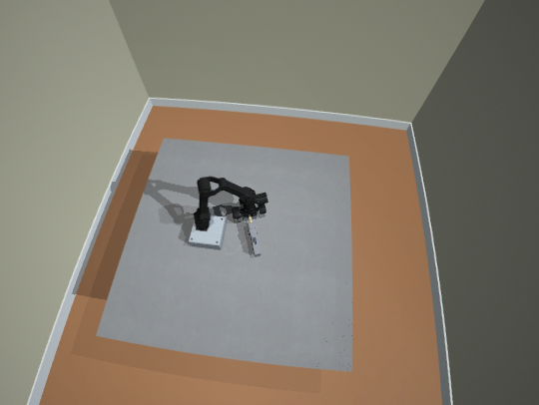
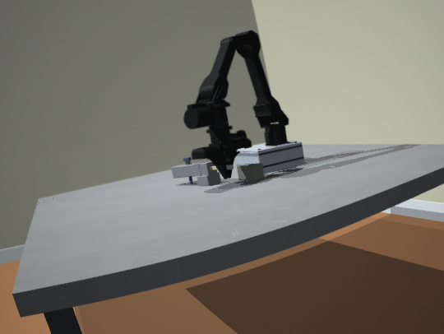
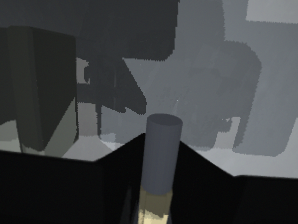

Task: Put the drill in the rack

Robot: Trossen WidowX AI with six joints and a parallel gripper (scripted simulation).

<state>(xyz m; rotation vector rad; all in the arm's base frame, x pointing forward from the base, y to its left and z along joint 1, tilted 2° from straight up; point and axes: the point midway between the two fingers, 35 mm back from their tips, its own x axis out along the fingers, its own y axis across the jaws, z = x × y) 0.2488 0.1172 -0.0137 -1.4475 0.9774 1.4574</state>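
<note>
The drill (image 1: pixel 251 219) (image 2: pixel 213 168) (image 3: pixel 162 155) has a grey round shank and a brass part. It lies level, and its brass part meets the end of the light grey holder block (image 1: pixel 253 231) (image 2: pixel 190 170); whether it goes inside is hidden. My gripper (image 2: pixel 227 175) (image 3: pixel 157 141) points down, low over the table, shut on the drill beside the holder's end. The dark blue key (image 1: pixel 255 240) (image 2: pixel 187 160) stands upright through the holder, its head above the top and its lower end near the table. The olive rack block (image 2: pixel 252 172) (image 3: pixel 55 90) stands beside the gripper.
The arm's pale base box (image 1: pixel 207 234) (image 2: pixel 281 156) stands behind the rack. A grey support block (image 2: pixel 209 179) is under the holder's near end. The grey table (image 1: pixel 225 299) (image 2: pixel 144 230) carries everything, with the arm's shadow across it.
</note>
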